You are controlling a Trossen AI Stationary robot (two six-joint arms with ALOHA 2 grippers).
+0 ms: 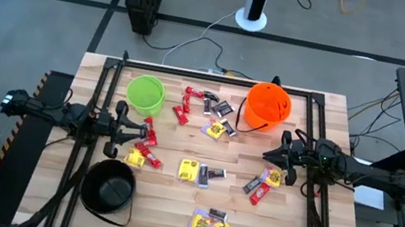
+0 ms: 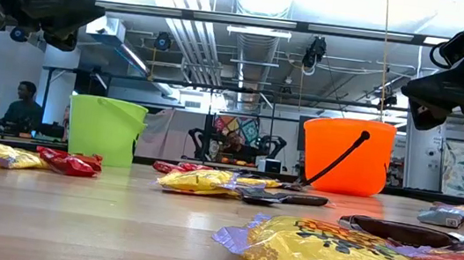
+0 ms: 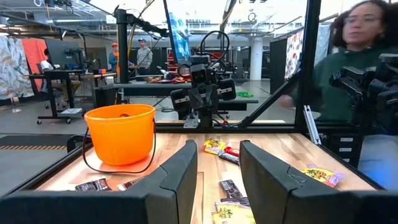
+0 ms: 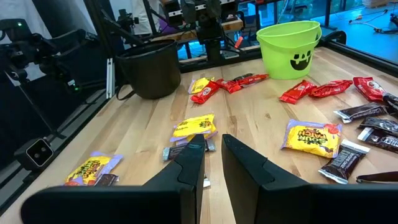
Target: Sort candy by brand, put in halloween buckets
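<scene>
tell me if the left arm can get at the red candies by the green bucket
Probably yes: the left end effector hangs right beside the red candies, below the green bucket, fingers apart and empty, nothing between them.

Little lettering can be read. On a yellow candy packet in the right wrist view, bold letters are seen — they look like "SOUR PATCH", though this cannot be told for sure. A jack-o'-lantern face is printed in black on the lime green bucket — no words. Other wrappers' print cannot be made out.
</scene>
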